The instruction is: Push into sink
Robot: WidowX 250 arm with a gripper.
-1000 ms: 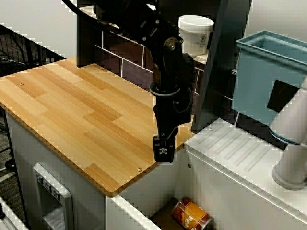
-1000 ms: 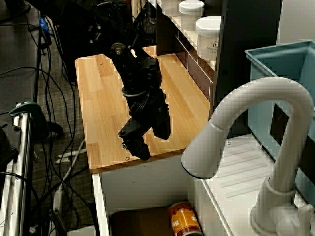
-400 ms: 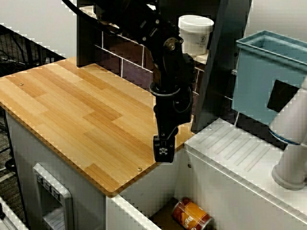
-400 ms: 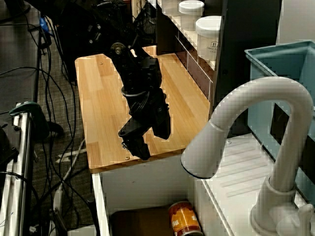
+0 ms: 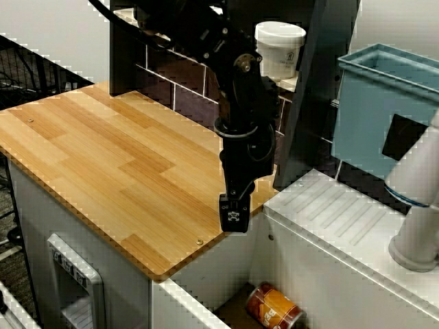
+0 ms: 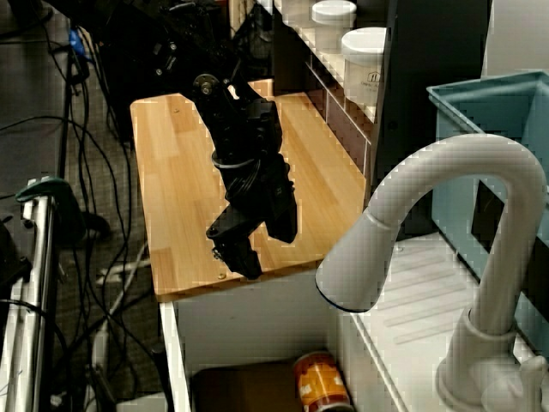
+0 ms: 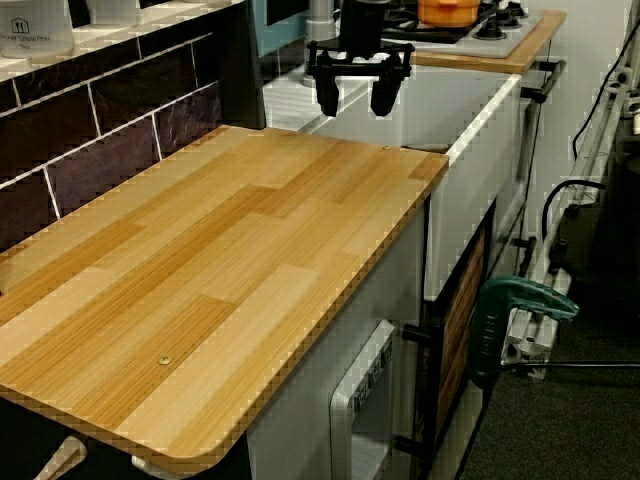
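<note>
One wooden bench fills most of each view, its plank top bare, and a dark tiled backsplash runs along its far edge. At the bench's end edge sits one sink, a recessed basin with white walls and a tan-brown floor; only its near corner shows in the two high views, and in the low side view its white outer wall is seen past the bench's corner. One light-blue bin stands beyond the sink on the far side, next to one white ribbed drainboard that lies along the sink's rim. One white curved faucet arches over the sink. One black robot arm reaches down over the bench's end edge, and its end effector hangs just above that edge beside the sink, with its two fingers spread apart and nothing between them. One food can, orange and brown, lies on its side on the sink floor near the corner closest to the bench, well below the end effector and apart from it. Three white tubs stand on the shelf above the backsplash in the faucet-side view; one orange pot sits on the stove beyond the sink
</note>
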